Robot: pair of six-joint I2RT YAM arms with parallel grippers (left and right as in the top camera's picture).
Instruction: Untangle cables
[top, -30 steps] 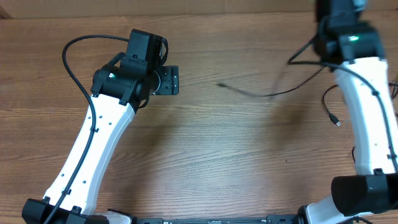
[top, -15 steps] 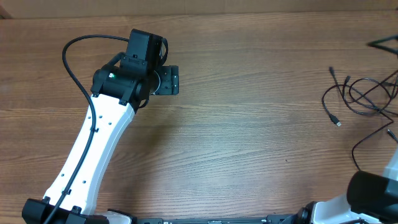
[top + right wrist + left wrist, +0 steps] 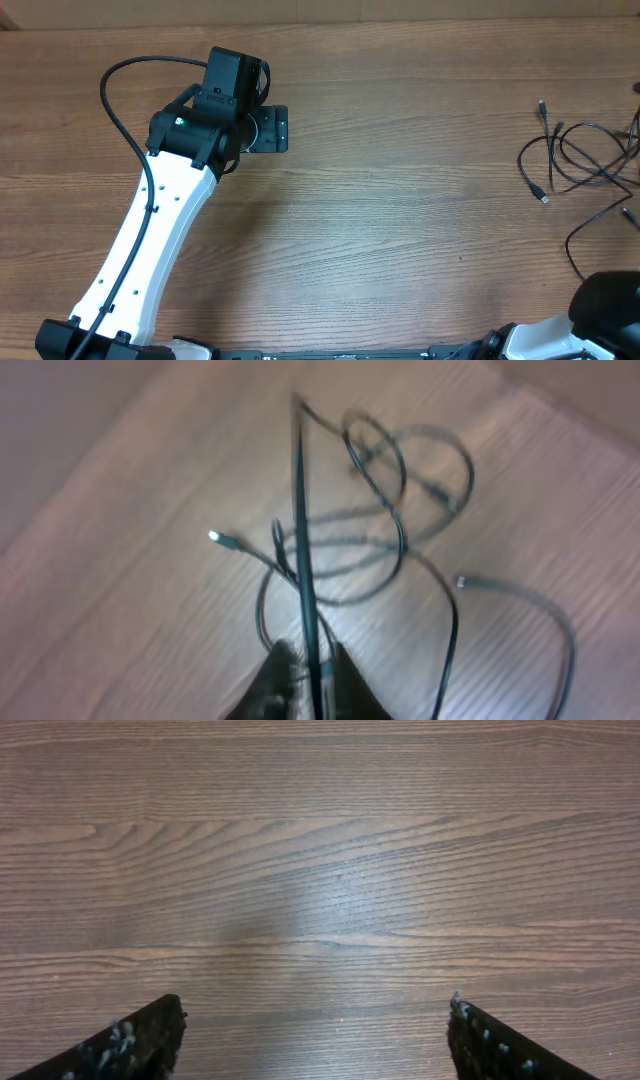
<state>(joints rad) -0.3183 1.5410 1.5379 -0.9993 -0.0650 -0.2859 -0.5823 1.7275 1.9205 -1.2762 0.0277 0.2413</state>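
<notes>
Right pincer (image 3: 305, 665) letting go of a cable

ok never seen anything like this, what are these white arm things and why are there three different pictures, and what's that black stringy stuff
The white things are two robot arms at a wooden table, each ending in a two-finger gripper. One picture looks down from above the table. The other two come from small cameras on each arm's wrist, so you see that arm's own fingers at the bottom edge.

In the overhead view, the left gripper hangs over bare wood; its wrist camera shows the fingers spread wide with nothing between them. The right arm is mostly out of frame there.

The black stringy stuff is the cables, thin cords with small plugs, lying in loose overlapping loops near the table's right edge. In the blurry right wrist view, the right gripper has one cable strand running up from between its nearly closed fingers, being let go as they open.
</notes>
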